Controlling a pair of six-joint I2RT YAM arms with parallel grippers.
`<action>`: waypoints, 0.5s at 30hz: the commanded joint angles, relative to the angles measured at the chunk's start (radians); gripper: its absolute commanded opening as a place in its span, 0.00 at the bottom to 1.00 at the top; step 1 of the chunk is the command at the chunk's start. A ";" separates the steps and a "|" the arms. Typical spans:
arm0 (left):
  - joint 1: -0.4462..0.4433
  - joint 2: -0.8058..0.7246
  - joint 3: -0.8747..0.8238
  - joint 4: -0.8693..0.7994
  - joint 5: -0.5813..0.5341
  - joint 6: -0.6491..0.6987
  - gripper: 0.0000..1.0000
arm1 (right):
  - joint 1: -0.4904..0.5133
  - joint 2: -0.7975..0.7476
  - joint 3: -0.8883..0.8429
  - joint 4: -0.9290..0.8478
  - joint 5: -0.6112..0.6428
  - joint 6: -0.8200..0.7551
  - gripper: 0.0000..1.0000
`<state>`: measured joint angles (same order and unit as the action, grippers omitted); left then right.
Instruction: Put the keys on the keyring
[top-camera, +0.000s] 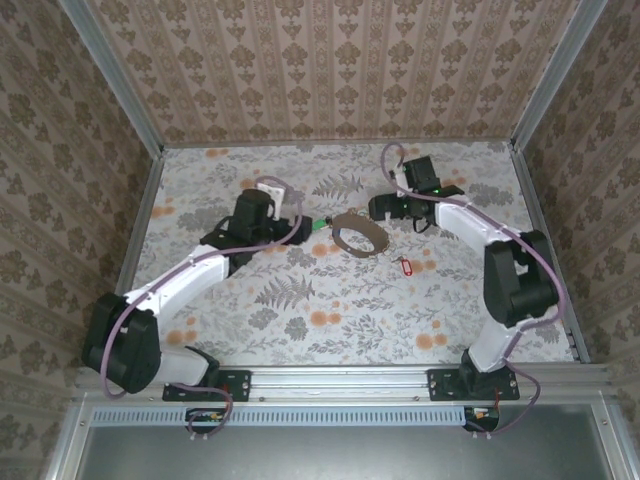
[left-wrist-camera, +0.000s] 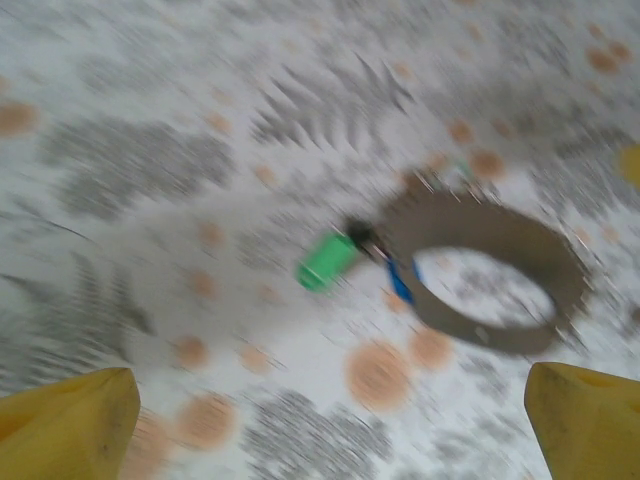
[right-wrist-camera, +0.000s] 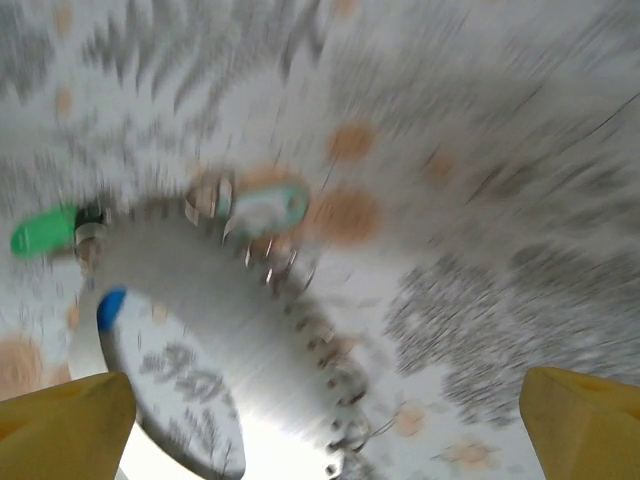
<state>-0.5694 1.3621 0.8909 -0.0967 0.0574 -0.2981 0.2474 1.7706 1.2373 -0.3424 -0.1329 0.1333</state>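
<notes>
While both stand spread, left gripper (top-camera: 298, 222) and right gripper (top-camera: 385, 207) flank the keyring (top-camera: 358, 236); green key (top-camera: 320, 222) beside it, red key (top-camera: 404, 265) nearer the table's (top-camera: 300, 330) right edge.

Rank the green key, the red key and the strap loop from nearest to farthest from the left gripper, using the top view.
1. Green key: just right of the left gripper.
2. Strap loop: next along, right of the green key.
3. Red key: farthest, lower right of the loop.
</notes>
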 joint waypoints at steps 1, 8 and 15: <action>-0.022 0.026 0.039 -0.093 0.110 -0.075 1.00 | 0.003 0.044 0.039 -0.124 -0.166 -0.020 1.00; -0.011 0.074 0.035 -0.075 0.159 -0.072 1.00 | 0.057 0.130 0.103 -0.188 -0.076 -0.050 0.85; 0.018 0.078 0.015 -0.033 0.179 -0.081 1.00 | 0.124 0.211 0.168 -0.273 0.078 -0.066 0.81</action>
<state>-0.5636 1.4380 0.8925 -0.1493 0.2092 -0.3553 0.3496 1.9453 1.3811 -0.5343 -0.1509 0.0818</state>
